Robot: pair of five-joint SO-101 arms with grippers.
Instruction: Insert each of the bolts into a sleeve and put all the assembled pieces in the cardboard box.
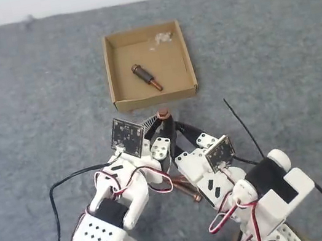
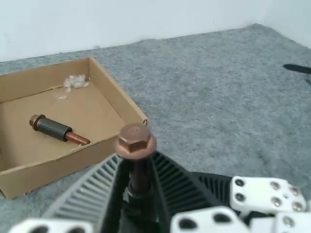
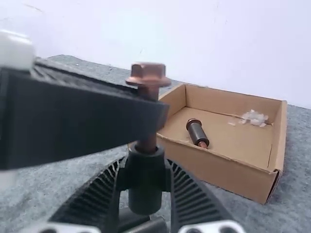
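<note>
Right tool (image 3: 144, 169) clamps sleeve (image 3: 146, 191) upright; left tool (image 2: 137, 164) pinches bolt (image 2: 136, 141) above.

Your copper bolt (image 2: 136, 145) stands upright, hex head up, its shank in the dark sleeve (image 3: 146, 177); one assembled piece (image 1: 146, 77) lies in your open cardboard box (image 1: 171, 72).

Left arm (image 1: 118, 212) and right arm (image 1: 278, 200) in white plastic, black motors (image 1: 263, 176) at joints — red, white and black cables (image 1: 54, 208) looped outside. Ribbed black fingers (image 2: 180, 187); silver screws (image 2: 274, 186) in white brackets (image 2: 257, 192).
</note>
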